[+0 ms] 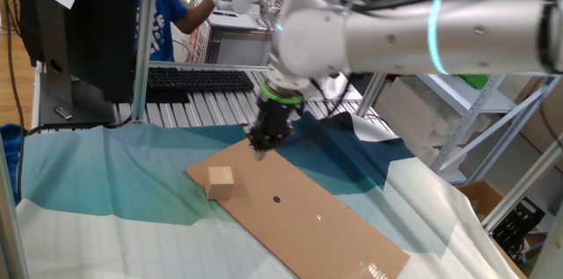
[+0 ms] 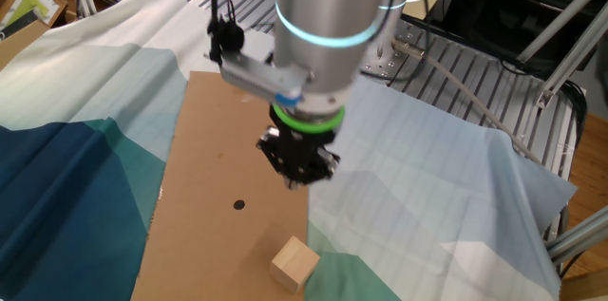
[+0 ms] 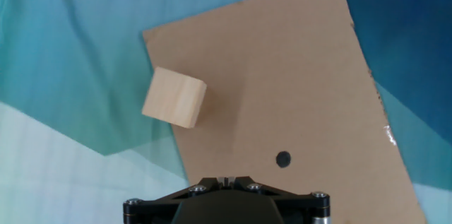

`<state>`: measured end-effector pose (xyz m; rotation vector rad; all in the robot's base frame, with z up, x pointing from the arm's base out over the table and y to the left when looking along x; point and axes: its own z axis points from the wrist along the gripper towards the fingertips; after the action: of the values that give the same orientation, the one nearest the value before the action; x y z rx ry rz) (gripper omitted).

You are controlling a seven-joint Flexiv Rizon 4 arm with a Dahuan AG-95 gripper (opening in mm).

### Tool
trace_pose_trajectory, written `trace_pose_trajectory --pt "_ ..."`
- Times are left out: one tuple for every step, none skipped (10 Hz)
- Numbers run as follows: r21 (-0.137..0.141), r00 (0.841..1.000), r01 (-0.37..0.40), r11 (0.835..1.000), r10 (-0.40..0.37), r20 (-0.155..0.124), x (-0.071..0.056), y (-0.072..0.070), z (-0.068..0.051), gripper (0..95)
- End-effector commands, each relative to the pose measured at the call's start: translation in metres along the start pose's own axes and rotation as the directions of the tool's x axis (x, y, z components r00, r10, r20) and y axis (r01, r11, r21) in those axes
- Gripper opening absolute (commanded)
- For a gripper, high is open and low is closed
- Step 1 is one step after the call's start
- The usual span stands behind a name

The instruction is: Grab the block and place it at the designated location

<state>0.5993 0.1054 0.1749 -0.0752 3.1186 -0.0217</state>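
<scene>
The block [image 1: 220, 179] is a light tan wooden cube standing at the left corner of the brown cardboard sheet [image 1: 317, 226], partly over the cloth. It also shows in the other fixed view [image 2: 294, 264] and in the hand view [image 3: 174, 97]. The designated location is a small dark dot [image 1: 277, 198] on the sheet, also seen in the other fixed view [image 2: 238, 205] and in the hand view [image 3: 283, 159]. My gripper [image 1: 261, 147] hovers above the sheet's far end, apart from the block and the dot. Its fingers are together and hold nothing, as the other fixed view [image 2: 299, 178] and the hand view [image 3: 226, 179] also show.
A blue, teal and white cloth [image 1: 106, 173] covers the table. A keyboard [image 1: 198, 78] and a monitor [image 1: 79, 15] stand at the back. A person in blue [image 1: 167, 15] is behind them. Metal frame posts [image 1: 141, 41] rise at the edges. Small white marks [image 1: 378, 270] lie on the sheet's near end.
</scene>
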Motion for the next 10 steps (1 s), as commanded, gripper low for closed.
trace_pose_trajectory --pt "0.017 0.999 -0.050 0.999 0.050 -0.022 -0.015 0.018 0.000 0.0" --pt "0.015 0.997 -0.073 0.997 0.074 -0.011 -0.017 0.024 0.003 0.0" --pt "0.013 0.996 -0.089 0.996 0.089 0.002 -0.017 0.028 0.006 0.0" --pt "0.012 0.996 -0.090 0.996 0.090 0.004 -0.017 0.030 0.009 0.0" --pt "0.011 0.996 -0.084 0.996 0.084 -0.002 -0.017 0.030 0.010 0.0" --pt "0.008 0.997 -0.080 0.997 0.080 -0.010 -0.017 0.030 0.010 0.0" --pt "0.010 0.996 -0.081 0.997 0.081 -0.023 -0.017 0.030 0.010 0.0" --pt "0.010 0.996 -0.082 0.997 0.082 -0.029 -0.017 0.030 0.010 0.0" --pt "0.011 0.996 -0.083 0.996 0.084 -0.036 -0.017 0.030 0.010 0.0" --pt "0.012 0.996 -0.076 0.997 0.077 -0.034 -0.017 0.030 0.010 0.0"
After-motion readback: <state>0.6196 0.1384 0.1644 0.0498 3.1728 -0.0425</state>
